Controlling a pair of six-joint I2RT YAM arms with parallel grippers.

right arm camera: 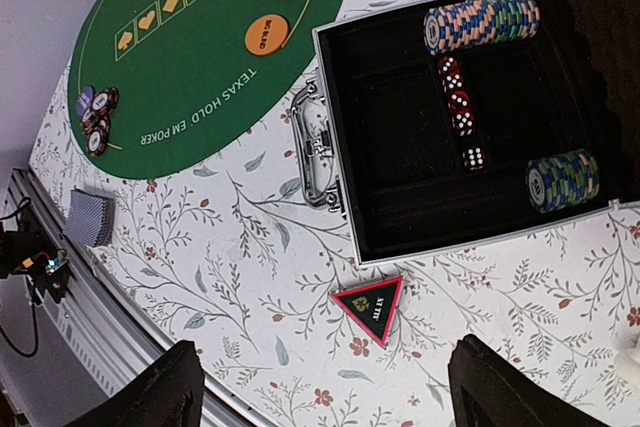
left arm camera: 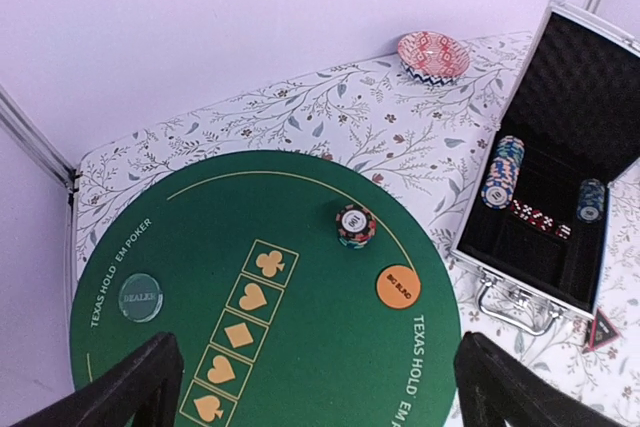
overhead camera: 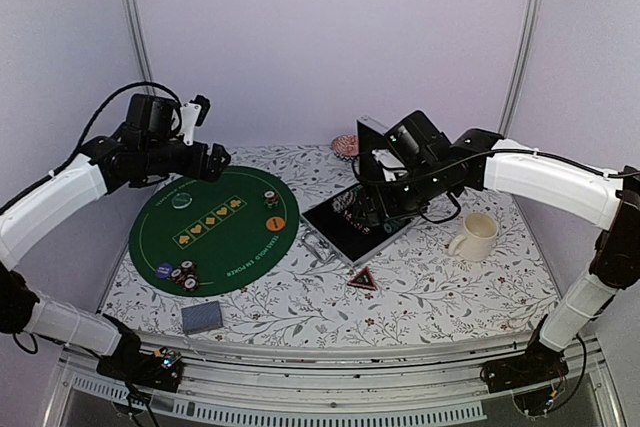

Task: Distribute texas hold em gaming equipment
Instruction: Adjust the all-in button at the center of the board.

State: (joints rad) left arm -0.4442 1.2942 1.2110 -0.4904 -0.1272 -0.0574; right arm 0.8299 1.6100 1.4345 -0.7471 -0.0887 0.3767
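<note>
**Poker chips (right arm camera: 482,23): long roll in case (right arm camera: 328,137), R arm nearer**

Roll lies upper right of right wrist view, inside the open case, long axis L-R across frame. Right gripper (right arm camera: 318,387) hangs lower in frame, jaws wide apart, nothing btwn. Left gripper (left arm camera: 312,387), also spread & empty, is over green mat (left arm camera: 200,237), well apart from case.

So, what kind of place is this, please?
Probably a robot test booth laid out for poker: plain pale walls, a green Texas Hold'em mat and an open chip case.
</note>
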